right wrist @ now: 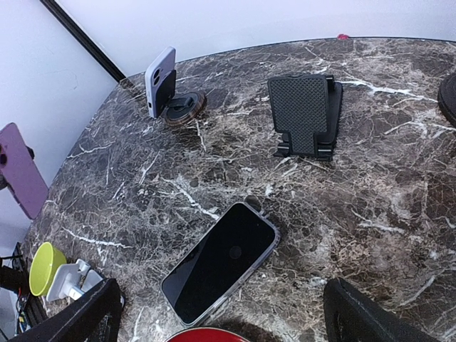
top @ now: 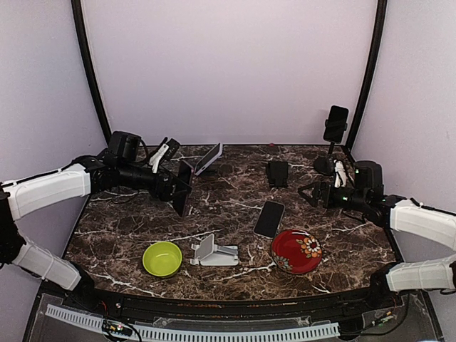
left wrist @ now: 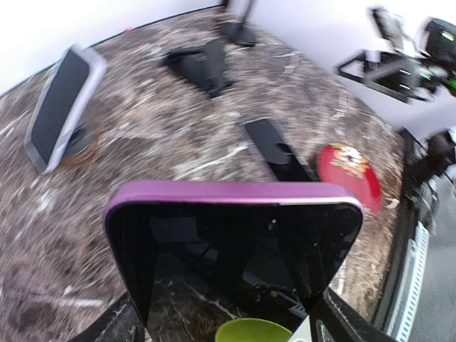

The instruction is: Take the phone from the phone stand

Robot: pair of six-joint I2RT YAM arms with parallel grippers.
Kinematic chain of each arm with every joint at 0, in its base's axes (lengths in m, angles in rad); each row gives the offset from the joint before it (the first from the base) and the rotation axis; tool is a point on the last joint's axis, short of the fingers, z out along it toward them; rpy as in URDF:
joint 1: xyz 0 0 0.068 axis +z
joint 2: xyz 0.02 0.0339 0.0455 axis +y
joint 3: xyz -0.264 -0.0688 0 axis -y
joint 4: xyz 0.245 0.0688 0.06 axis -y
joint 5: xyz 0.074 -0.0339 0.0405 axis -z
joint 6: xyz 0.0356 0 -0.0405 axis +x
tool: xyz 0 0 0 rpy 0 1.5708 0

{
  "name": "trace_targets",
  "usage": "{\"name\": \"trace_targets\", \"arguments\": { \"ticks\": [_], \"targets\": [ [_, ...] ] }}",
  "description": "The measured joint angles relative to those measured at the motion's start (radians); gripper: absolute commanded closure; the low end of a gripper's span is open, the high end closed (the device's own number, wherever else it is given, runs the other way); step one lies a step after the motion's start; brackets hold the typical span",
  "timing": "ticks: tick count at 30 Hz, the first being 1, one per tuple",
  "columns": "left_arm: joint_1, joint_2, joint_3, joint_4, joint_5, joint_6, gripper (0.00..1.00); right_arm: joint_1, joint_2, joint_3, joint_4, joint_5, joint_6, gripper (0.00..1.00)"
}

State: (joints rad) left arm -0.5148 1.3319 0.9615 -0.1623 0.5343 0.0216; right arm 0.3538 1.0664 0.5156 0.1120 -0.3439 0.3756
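My left gripper [top: 178, 189] is shut on a purple-cased phone [top: 184, 187] and holds it above the table's left middle; in the left wrist view the phone [left wrist: 235, 242] fills the space between my fingers [left wrist: 107, 329]. An empty white phone stand [top: 214, 252] sits at the front centre. A lavender phone [top: 209, 157] leans on a round stand at the back, also in the right wrist view [right wrist: 159, 80]. A black phone [top: 335, 123] sits on a tall stand at the back right. My right gripper [top: 311, 194] is open and empty, to the right of a clear-cased phone [right wrist: 221, 260] lying flat.
An empty black stand [top: 277, 173] stands at the back centre. A green bowl [top: 162, 258] is at the front left and a red flowered bowl [top: 296, 251] at the front right. The flat phone [top: 269, 218] lies behind the red bowl.
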Motion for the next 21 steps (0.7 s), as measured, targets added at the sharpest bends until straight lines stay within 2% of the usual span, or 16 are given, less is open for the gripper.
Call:
{"name": "trace_targets", "arguments": {
  "ticks": [10,21],
  "targets": [
    [0.229,0.047,0.006,-0.160,-0.182,-0.142,0.46,0.000,0.005,0.000,0.003,-0.005,0.000,0.01],
    [0.361,0.073,0.009,-0.367,-0.325,-0.156,0.45,0.000,0.026,-0.016,0.050,-0.025,0.008,0.01]
  ]
}}
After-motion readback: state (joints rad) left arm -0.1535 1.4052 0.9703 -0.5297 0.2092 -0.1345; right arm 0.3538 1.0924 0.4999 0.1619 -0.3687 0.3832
